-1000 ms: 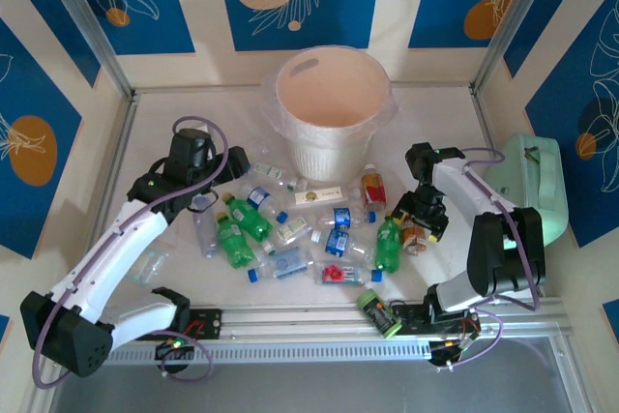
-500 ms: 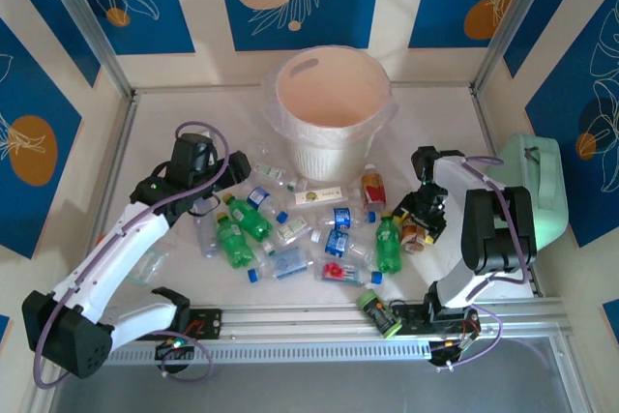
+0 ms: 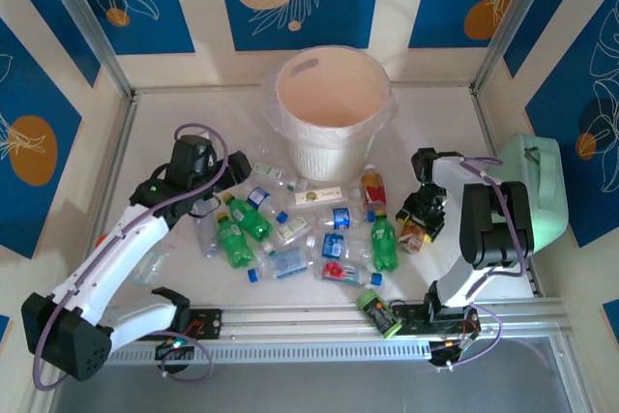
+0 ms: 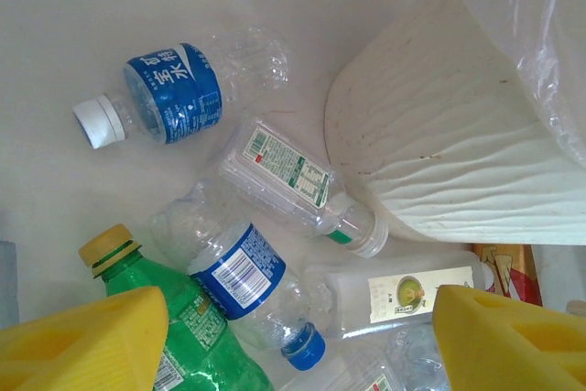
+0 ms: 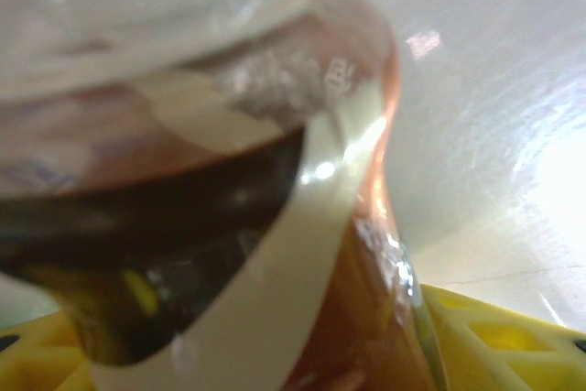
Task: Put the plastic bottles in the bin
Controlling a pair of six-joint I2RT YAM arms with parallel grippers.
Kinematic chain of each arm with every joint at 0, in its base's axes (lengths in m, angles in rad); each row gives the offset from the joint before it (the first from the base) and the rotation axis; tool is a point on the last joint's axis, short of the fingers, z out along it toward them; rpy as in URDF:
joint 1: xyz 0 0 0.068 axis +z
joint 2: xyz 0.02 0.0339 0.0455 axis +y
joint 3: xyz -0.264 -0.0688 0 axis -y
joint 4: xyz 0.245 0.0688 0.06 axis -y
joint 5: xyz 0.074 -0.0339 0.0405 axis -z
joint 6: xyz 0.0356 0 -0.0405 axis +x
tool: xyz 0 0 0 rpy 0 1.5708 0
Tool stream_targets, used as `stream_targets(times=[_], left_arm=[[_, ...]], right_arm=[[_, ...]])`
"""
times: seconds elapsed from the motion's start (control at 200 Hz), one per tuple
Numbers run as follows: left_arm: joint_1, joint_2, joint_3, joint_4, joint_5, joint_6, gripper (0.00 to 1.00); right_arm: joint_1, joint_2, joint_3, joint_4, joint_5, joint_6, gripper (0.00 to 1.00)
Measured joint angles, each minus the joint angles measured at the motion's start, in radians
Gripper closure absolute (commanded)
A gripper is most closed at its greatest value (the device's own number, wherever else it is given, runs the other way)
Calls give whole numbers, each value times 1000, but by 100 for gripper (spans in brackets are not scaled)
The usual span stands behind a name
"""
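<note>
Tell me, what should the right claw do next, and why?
I would probably close the right claw firmly on the brown-labelled bottle, ready to lift it. That bottle sits right between its yellow fingers, and the bin stands open further back.

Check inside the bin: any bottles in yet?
None visible in the bin: just bare cream wall and the clear liner over its rim. The near wall hides some floor.
</note>
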Motion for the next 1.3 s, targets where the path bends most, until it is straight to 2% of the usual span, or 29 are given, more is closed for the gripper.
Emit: stream_targets(times=[0.175, 0.335, 0.51, 0.645, 0.815, 1.08, 1.19, 1.301], left_arm=[[0, -8, 0, 0, -1, 0, 24], [0, -22, 25, -5, -13, 5, 22], [0, -23, 92, -3, -17, 11, 22], [0, -20, 118, 5, -16, 10, 22], [0, -6, 120, 8, -11, 3, 22], [0, -2, 78, 4, -9, -19, 23], [0, -3, 33, -13, -17, -40, 20], [4, -12, 10, -64, -40, -54, 18]], right_arm=[[19, -115, 26, -46, 26, 0, 41], [81, -256, 143, -101, 37, 0, 41], [123, -399, 371, -136, -8, -1, 42], [176, -414, 595, -136, -43, -12, 43], [272, -264, 942, -136, -86, -55, 43], [403, 201, 1502, -197, -82, -138, 42], [425, 348, 1640, -247, -67, -157, 34], [432, 412, 1662, -283, -59, -164, 28]])
